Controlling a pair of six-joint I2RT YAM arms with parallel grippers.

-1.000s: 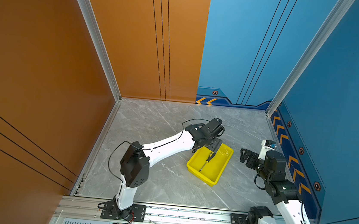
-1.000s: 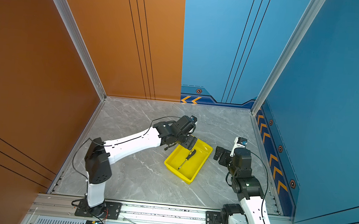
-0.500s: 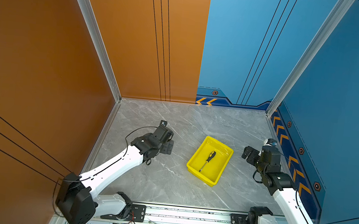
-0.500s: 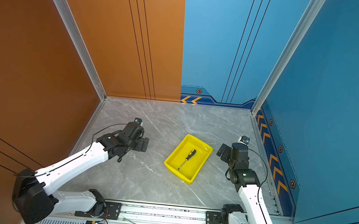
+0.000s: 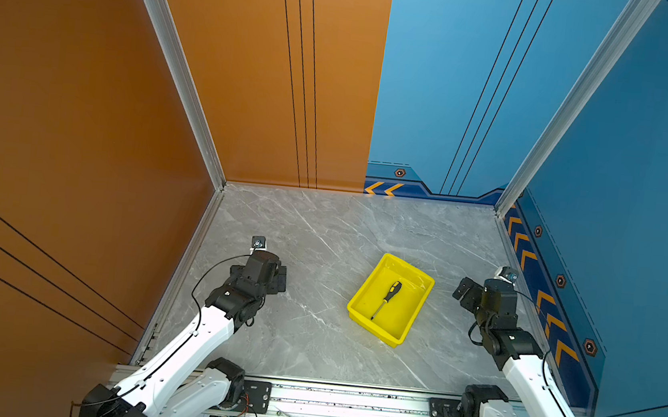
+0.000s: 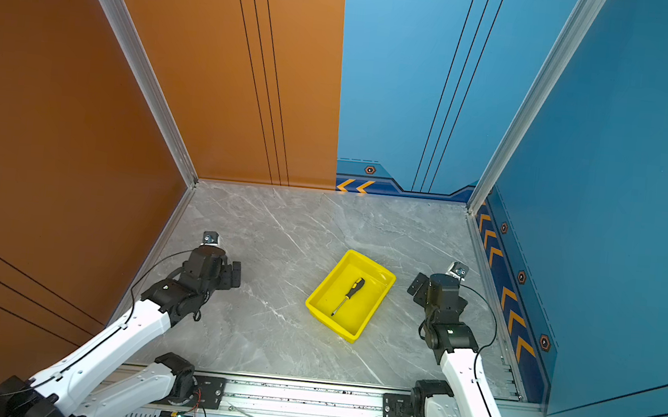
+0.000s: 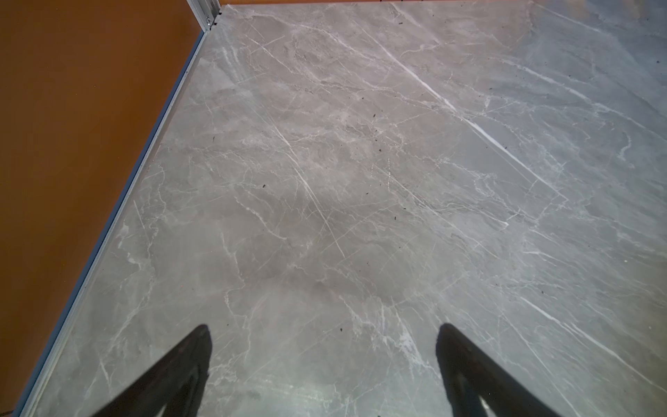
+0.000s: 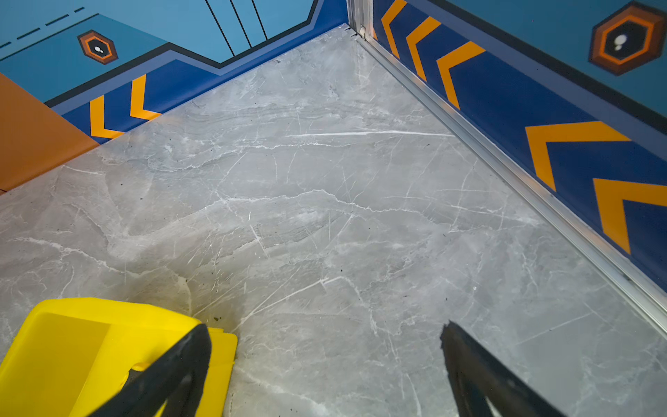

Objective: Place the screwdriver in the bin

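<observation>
Screwdriver (image 5: 386,300) (image 6: 349,296), slim, yellow-and-black handle, thin dark metal shaft: lies flat and diagonal inside the bright yellow shallow rectangular plastic bin (image 5: 403,312) (image 6: 362,308), handle toward the far end. Bin walls are glossy, its rim rolled. It sits on the grey, white-veined marble-look table (image 5: 320,250). By the orange wall (image 7: 72,144), the left gripper (image 7: 325,332) has fingers spread wide, empty. The right gripper (image 8: 325,330), just beside a bin corner, is likewise spread and empty.
</observation>
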